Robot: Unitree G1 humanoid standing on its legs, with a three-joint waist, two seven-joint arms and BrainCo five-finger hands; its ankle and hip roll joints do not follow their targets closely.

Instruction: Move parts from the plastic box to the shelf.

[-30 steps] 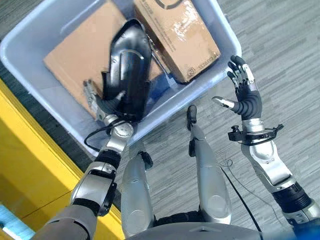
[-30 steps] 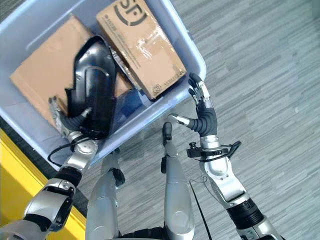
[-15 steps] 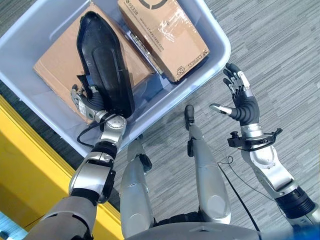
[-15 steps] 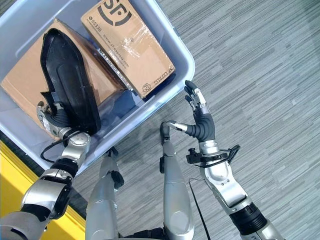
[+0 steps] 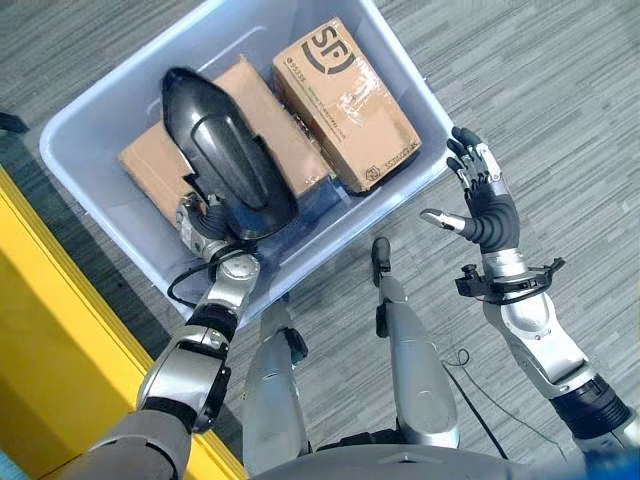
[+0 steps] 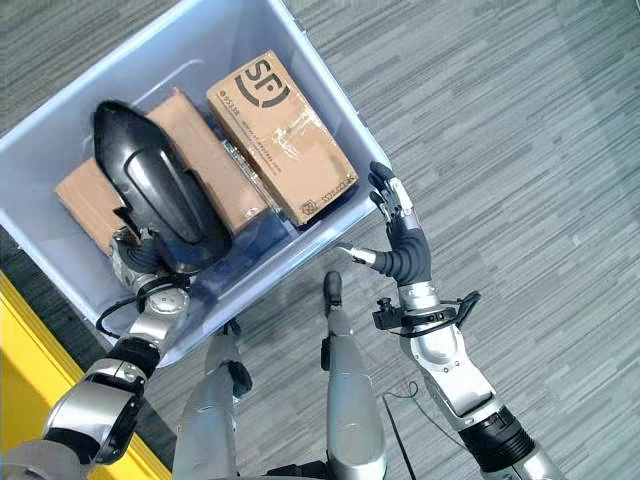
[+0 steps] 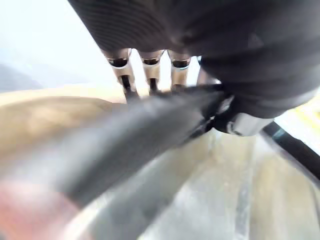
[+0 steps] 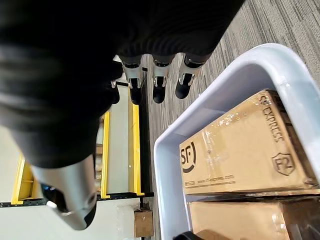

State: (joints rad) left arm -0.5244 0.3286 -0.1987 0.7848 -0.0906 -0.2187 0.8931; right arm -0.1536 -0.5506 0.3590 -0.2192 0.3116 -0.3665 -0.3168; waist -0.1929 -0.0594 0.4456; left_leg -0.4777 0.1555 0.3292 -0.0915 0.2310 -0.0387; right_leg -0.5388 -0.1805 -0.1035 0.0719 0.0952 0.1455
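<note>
The black part (image 5: 225, 155), gripped at its lower end by the left hand (image 5: 203, 222), could tip against the box (image 5: 90, 140) wall since the open-fingered right hand (image 5: 483, 195) gives no support

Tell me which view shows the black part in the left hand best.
The right eye view: the whole black part shows above the plastic box, with the left hand curled on its lower end. The left eye view matches. The left wrist view gives a close blur; the right wrist view, an edge.
</note>
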